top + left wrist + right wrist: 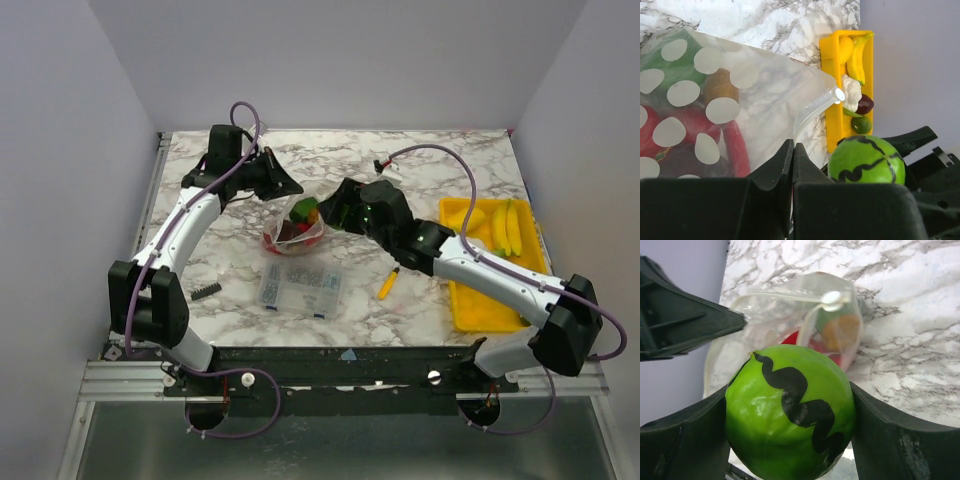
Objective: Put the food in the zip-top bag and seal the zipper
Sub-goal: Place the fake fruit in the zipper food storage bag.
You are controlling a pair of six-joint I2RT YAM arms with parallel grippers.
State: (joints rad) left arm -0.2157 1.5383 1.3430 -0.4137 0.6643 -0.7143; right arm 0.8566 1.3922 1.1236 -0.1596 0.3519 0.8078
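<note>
Glossy green melon (790, 410) — black wavy stripe, clear white-dotted bag (765, 115)

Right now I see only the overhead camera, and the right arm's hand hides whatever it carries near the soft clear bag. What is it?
Observer: The right hand grips a round green toy melon with black wavy stripes.
Visitor: Is anything holding the bag?
Observer: Yes, the left hand is pinched shut on the film of the soft see-through plastic bag.
Visitor: Besides bananas, what's in the yellow tray?
Observer: The yellow plastic tray also holds a white toy cauliflower, a dark red piece and a small green one.
</note>
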